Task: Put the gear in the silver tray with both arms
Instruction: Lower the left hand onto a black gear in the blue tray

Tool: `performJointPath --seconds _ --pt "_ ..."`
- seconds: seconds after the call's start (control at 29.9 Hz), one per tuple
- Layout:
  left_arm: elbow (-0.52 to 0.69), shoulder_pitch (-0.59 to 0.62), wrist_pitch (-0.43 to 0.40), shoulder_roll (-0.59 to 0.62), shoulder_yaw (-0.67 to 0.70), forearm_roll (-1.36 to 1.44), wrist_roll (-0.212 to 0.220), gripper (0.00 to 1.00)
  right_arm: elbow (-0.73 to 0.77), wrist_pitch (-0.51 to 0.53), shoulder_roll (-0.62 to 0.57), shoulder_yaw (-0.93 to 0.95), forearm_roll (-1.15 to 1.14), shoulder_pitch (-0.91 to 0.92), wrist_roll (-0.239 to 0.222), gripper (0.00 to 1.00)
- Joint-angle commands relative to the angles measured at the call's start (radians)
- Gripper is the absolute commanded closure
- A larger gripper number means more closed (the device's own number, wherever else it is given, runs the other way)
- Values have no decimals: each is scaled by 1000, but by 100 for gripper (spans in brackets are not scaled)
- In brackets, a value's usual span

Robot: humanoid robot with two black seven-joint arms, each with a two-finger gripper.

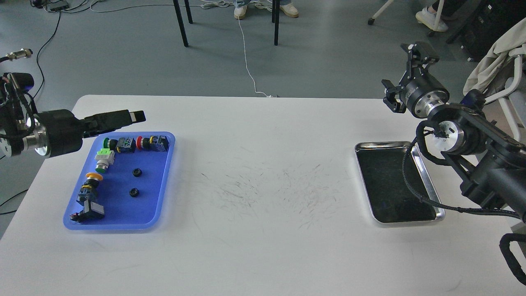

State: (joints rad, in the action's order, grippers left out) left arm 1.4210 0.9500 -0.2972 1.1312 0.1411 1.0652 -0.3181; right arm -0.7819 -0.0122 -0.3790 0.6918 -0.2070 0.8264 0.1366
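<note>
Two small black gears [137,172] lie loose in the blue tray [164,185] — nothing picked up yet.

The left gripper [137,116] hangs over the tray's far edge above the push-button switches [125,144], fingers close together and empty as far as I can tell. The right gripper [407,70] is raised beyond the silver tray [427,181], claws spread, holding nothing. The silver tray's floor looks bare. Next call, I'd say — the left arm drops onto a gear and carries it across toward the right.

Right arm's cable is crossing the silver tray's [386,144] right rim. Frame edges are cutting off both arm bases. Left gripper [137,116] fingers are reading indistinct.
</note>
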Motion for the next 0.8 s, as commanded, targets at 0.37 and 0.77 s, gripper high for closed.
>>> performJointPath --seconds 0.37,0.77 --pt "-42 -51 96 -82 -9 369 -16 5 -11 -11 -11 14 -3 13 0 1" --pt "-231 -154 161 -217 -9 496 -21 11 -16 -29 -57 49 15 13 -3 1"
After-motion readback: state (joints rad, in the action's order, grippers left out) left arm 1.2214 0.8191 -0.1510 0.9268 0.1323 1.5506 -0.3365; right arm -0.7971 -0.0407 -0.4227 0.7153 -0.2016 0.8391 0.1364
